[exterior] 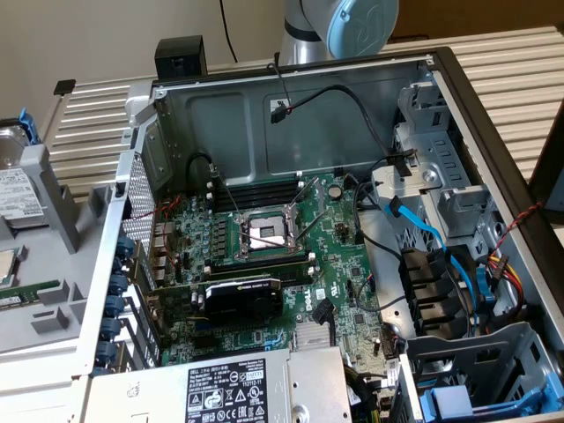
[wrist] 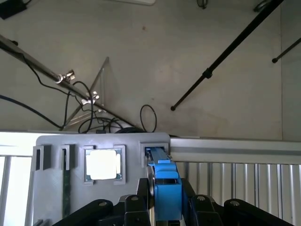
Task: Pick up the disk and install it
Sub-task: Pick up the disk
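Presently, my pincer [wrist: 166,188] is clenched on the disk [wrist: 162,165], with black fingers [wrist: 143,190] pressed against both flanks of its blue rail. The disk stands on edge in a slot of the grey holder [wrist: 51,188], beside the slot carrying a square chip [wrist: 103,165]. In the exterior view the holder sits at that view's left, outside the open computer case [exterior: 352,106], on the slatted worktop [exterior: 97,110].

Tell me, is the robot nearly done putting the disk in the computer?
Not nearly. Done: the gripper is down at the disk. In hand: it sits around the disk's blue rail while the disk stands in the grey holder. Left: the disk isn't in the open computer case yet.
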